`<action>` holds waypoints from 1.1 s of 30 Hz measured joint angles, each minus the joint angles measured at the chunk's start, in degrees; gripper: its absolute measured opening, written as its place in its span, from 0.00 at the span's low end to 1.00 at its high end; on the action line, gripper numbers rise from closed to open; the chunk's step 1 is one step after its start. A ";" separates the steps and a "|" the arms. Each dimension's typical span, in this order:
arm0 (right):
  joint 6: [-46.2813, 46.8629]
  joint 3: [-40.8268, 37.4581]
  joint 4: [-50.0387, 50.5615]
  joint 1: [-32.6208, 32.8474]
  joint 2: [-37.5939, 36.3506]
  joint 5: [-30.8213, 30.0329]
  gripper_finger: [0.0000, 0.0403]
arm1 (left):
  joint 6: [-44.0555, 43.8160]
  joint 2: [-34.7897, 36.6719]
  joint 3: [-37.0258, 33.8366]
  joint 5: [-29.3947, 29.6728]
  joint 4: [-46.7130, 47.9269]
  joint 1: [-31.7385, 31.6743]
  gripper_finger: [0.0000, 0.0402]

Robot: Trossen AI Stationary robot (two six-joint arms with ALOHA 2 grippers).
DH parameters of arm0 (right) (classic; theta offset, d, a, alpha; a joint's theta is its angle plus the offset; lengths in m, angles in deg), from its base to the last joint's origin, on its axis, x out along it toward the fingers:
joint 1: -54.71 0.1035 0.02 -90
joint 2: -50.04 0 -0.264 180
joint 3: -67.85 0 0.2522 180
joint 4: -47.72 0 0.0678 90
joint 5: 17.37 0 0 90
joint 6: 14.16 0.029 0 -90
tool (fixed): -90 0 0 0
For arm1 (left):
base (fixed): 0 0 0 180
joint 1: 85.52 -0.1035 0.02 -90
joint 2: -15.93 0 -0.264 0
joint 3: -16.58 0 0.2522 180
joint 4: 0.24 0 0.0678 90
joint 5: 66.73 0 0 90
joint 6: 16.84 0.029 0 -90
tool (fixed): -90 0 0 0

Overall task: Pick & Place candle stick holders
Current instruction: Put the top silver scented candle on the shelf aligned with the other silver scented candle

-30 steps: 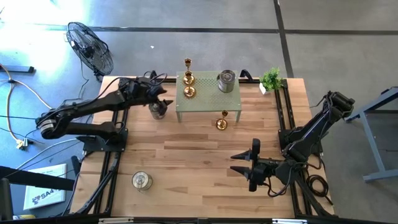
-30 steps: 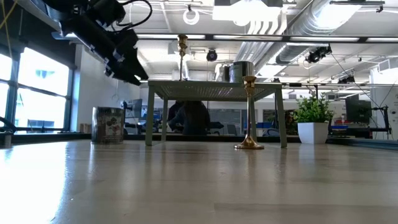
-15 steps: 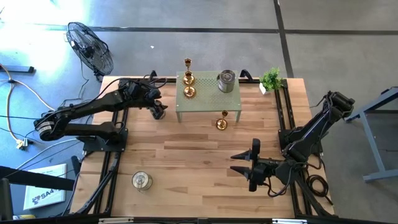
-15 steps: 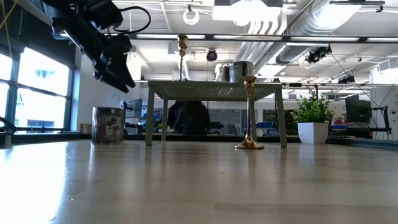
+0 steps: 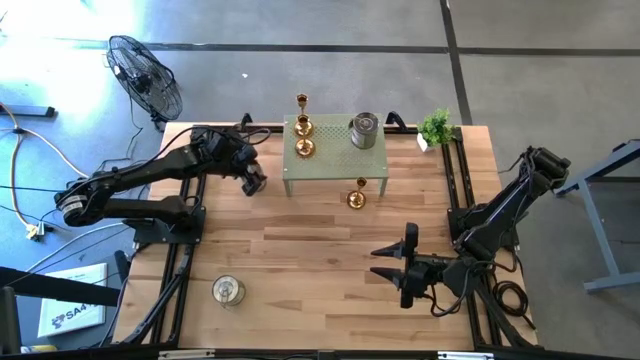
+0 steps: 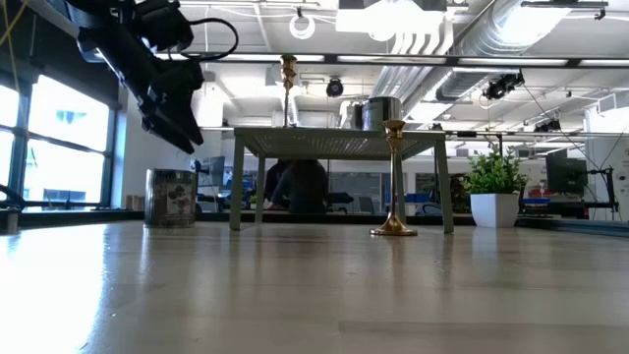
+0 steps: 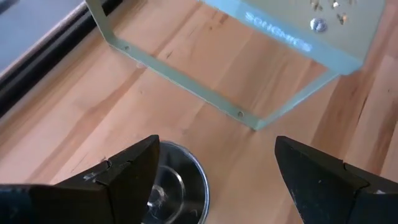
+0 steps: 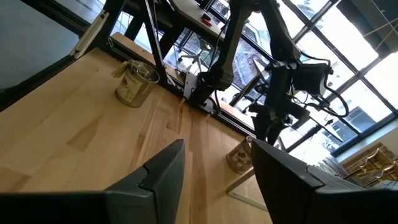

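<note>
My left gripper is open and hangs over a squat silver jar holder that stands on the table left of the small pale-green stand. In the left wrist view the jar lies below and between my open fingers, nearer one finger. The stand carries gold holders and a silver jar. A gold holder stands on the table in front of the stand. Another silver jar stands near the front left. My right gripper is open and empty at the front right.
A small green potted plant stands at the far right corner. A floor fan stands beyond the far left corner. Bare wood lies across the table's middle and front.
My left gripper has moved toward the table's near-left and a little down, from beside the stand's corner to over the silver jar, covering it in the high view. The jar has stayed in place.
</note>
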State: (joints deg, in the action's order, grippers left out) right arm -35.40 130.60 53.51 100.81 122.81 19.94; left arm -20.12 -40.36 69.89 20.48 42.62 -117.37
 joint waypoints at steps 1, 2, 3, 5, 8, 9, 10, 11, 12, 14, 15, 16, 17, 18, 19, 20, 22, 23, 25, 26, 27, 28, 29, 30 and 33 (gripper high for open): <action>0.23 0.00 0.00 0.00 0.00 -0.02 0.45 | 0.01 0.00 0.00 -0.03 0.04 0.00 0.78; 0.33 0.00 0.00 0.00 0.00 -0.02 0.45 | -0.02 0.00 0.00 0.24 -0.06 0.00 0.78; 0.41 0.00 0.00 0.00 0.00 0.00 0.45 | -0.11 0.00 0.00 0.84 -0.10 0.00 0.78; 0.43 0.00 0.00 0.00 0.00 0.32 0.45 | -0.69 0.00 0.00 3.21 -0.10 0.02 0.79; 0.44 0.00 0.00 0.00 0.00 0.61 0.45 | -1.49 0.00 0.00 5.76 -0.14 0.00 0.82; 0.44 0.00 0.00 0.00 0.00 0.60 0.45 | -1.50 0.00 0.00 6.33 -0.15 0.00 0.84; 0.44 0.00 0.01 0.00 0.00 0.61 0.45 | -1.51 0.00 0.00 6.68 -0.17 0.00 0.85; 0.44 0.00 0.02 0.00 0.00 0.61 0.45 | -1.52 0.00 0.00 7.18 -0.16 0.00 0.87; 0.44 0.01 0.00 0.00 0.00 0.61 0.45 | -1.50 0.00 0.00 7.91 -0.16 0.00 0.90; 0.43 0.00 0.01 0.00 0.00 0.60 0.45 | -1.52 0.00 0.00 8.86 -0.16 0.02 0.95; 0.42 0.00 0.00 0.00 0.00 0.59 0.45 | -1.52 0.00 0.00 9.20 -0.16 0.02 0.97; 0.40 0.00 0.02 0.00 0.00 0.61 0.45 | -1.52 0.00 0.00 9.23 -0.15 0.00 0.98; 0.40 0.00 0.02 0.00 0.00 0.59 0.45 | -1.54 0.00 0.00 9.28 -0.16 0.00 0.99; 0.40 0.00 0.02 0.00 0.00 0.59 0.45 | -1.55 0.00 0.00 9.30 -0.15 0.00 0.98; 0.39 0.00 0.02 0.00 0.00 0.59 0.45 | -1.57 0.00 0.00 9.45 -0.14 0.00 0.98; 0.38 0.02 0.02 0.00 0.00 0.60 0.45 | -1.60 0.00 0.00 9.80 -0.16 0.00 0.98; 0.36 0.00 0.02 0.00 0.00 0.59 0.45 | -1.74 0.00 0.00 10.59 -0.14 0.02 0.99; 0.33 0.00 0.02 0.00 0.00 0.59 0.45 | -1.76 0.00 0.00 11.08 -0.14 0.02 0.99; 0.29 0.00 0.02 0.00 0.00 0.59 0.45 | -1.76 0.00 0.00 12.49 -0.16 0.02 0.99; 0.29 0.01 0.02 0.00 0.00 0.59 0.45 | -1.76 0.00 0.00 13.12 -0.14 0.02 0.99; 0.27 0.00 0.02 0.00 0.00 0.59 0.45 | -1.76 0.00 0.00 13.96 -0.13 0.02 0.99; 0.27 0.00 0.02 0.00 0.00 0.59 0.45 | -1.73 0.00 0.00 14.44 -0.15 0.02 0.98; 0.26 0.00 0.02 0.00 0.00 0.59 0.45 | -1.61 0.00 0.00 14.86 -0.12 0.02 0.98; 0.26 0.00 0.02 0.00 0.00 0.59 0.45 | -1.23 0.00 0.00 15.00 -0.13 0.00 0.98; 0.25 0.00 0.02 0.00 0.00 0.59 0.45 | 2.64 0.00 0.00 14.61 0.67 0.00 0.98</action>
State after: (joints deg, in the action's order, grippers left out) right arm -35.15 130.60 53.54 100.81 122.81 20.53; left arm -17.48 -40.36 69.89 35.09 43.29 -117.37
